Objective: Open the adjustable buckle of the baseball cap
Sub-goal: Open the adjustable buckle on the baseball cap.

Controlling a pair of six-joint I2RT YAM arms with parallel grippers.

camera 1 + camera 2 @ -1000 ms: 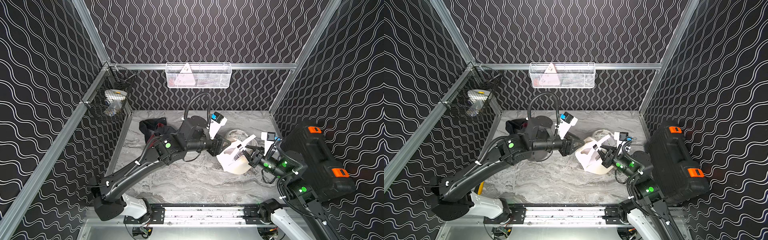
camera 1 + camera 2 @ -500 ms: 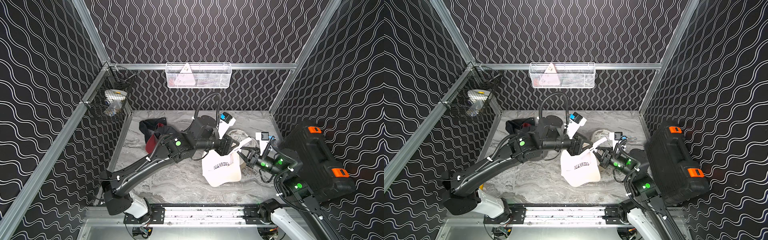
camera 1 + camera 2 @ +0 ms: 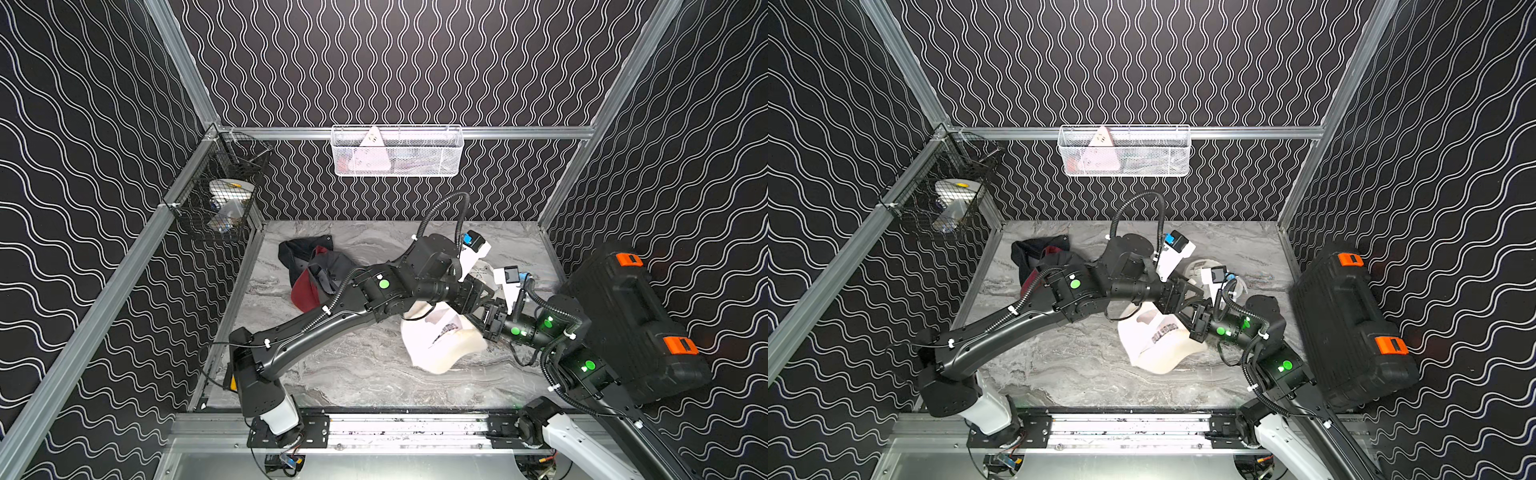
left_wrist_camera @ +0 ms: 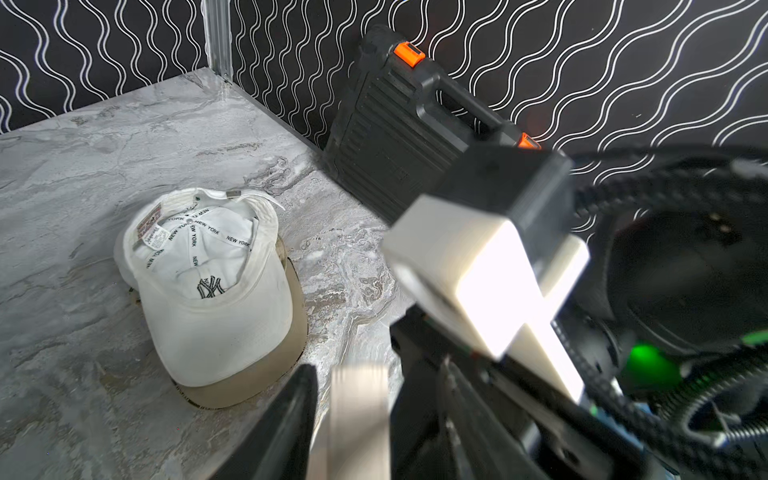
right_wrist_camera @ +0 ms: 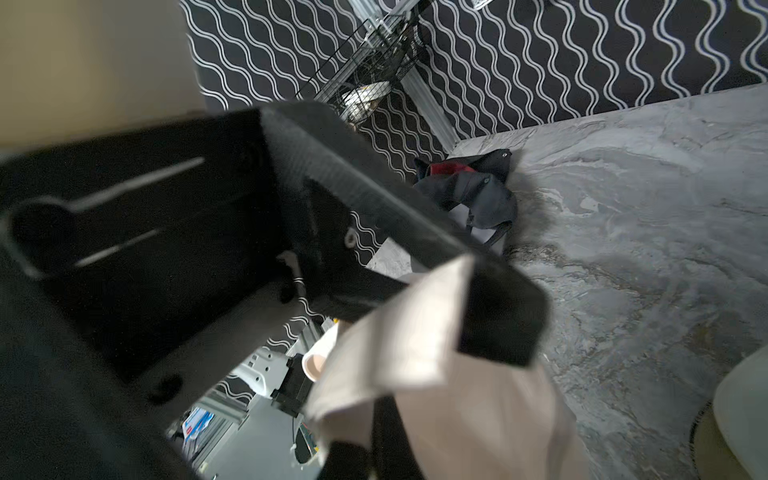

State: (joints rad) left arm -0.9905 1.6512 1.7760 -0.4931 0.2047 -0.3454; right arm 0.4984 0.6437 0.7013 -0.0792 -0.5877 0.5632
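**A:** Top views first. Where is the cap?

**B:** In both top views the cap [image 3: 440, 345] hangs just below the two sets of jaws, over the table [image 3: 353, 374]. The left gripper [image 3: 486, 305] and the right gripper [image 3: 492, 322] meet nearly tip to tip above it.

**A:** Anything else around them?

**B:** A case [image 3: 631, 316] stands behind the right gripper. Dark caps [image 3: 307, 266] lie well behind the left one.

**A:** And the left wrist view?

**B:** The strap [image 4: 357, 415] runs between the left jaws, which stand partly apart. I cannot tell whether they pinch it. Ahead of them a second cap [image 4: 216, 282] lies crown down on the table, well clear of the jaws, with the case beyond it.

**A:** The right wrist view?

**B:** It is blurred. The strap [image 5: 415, 332] folds against a left finger [image 5: 498, 320] just ahead of the right jaws. It runs back to those jaws, which are closed tight on it.
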